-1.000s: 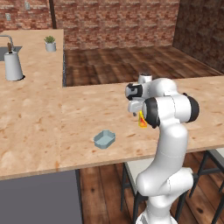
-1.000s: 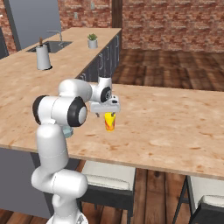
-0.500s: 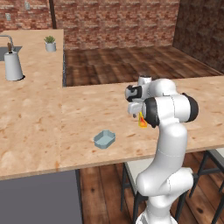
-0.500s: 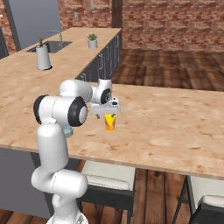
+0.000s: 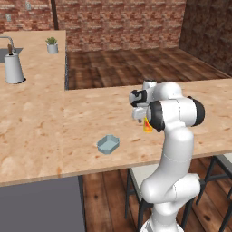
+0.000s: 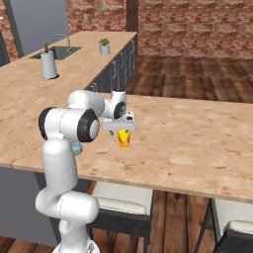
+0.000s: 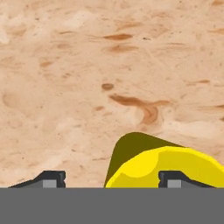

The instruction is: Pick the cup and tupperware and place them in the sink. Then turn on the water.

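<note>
The yellow cup (image 6: 124, 140) with its red-orange band stands upright on the wood-look counter (image 6: 188, 143); the arm partly covers the cup (image 5: 147, 126) in the left base view. My gripper (image 6: 122, 132) is right on top of it, pointing down. In the hand view the gripper (image 7: 111, 179) is open, and its fingertips (image 7: 52, 178) straddle the near wall of the cup (image 7: 148, 162), one over the cup's mouth and one outside it. The blue-grey tupperware (image 5: 108, 143) lies on the counter to the cup's left. The sink (image 6: 55, 52) with its faucet (image 6: 64, 38) is far along the other counter arm.
A grey metal canister (image 5: 13, 68) stands by the sink and a small potted plant (image 5: 52, 45) at the counter's far end. Stools (image 6: 118, 200) sit under the counter's near edge. A brick wall closes the back of the room.
The hand has come down a little onto the cup. The cup and the tupperware have not moved.
</note>
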